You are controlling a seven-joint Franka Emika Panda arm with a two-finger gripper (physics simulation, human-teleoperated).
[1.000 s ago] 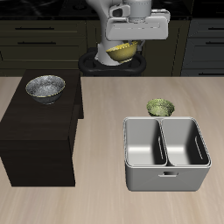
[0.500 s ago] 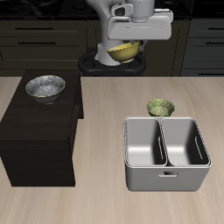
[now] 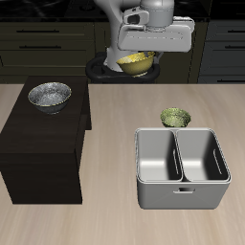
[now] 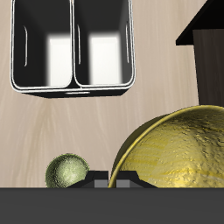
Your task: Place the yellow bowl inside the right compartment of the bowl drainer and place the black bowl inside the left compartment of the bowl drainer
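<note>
Since the earlier picture, the gripper (image 3: 135,59) had swung a little to one side, and the yellow bowl (image 3: 134,63) had tipped flatter under it. Nothing on the table had moved.

From the front, the gripper was high up near the back of the table, with the yellow bowl held up in the air, not touching the table. The black bowl (image 3: 49,95) sat on top of a dark box (image 3: 43,144), well apart from the bowl drainer (image 3: 181,167). The bowl drainer stood nearer the table's front edge, and both of its wells had nothing in them. A small green bowl (image 3: 174,118) sat on the table (image 3: 115,153) just behind the drainer.

From the wrist, the yellow bowl (image 4: 179,149) looked very big and close. Its rim was caught at the gripper (image 4: 112,178), so the gripper was pinching the bowl. The small green bowl (image 4: 68,171) showed just beside it. The bowl drainer (image 4: 73,45) was farther off, with its two wells side by side. One corner of the dark box (image 4: 208,44) showed too.
</note>
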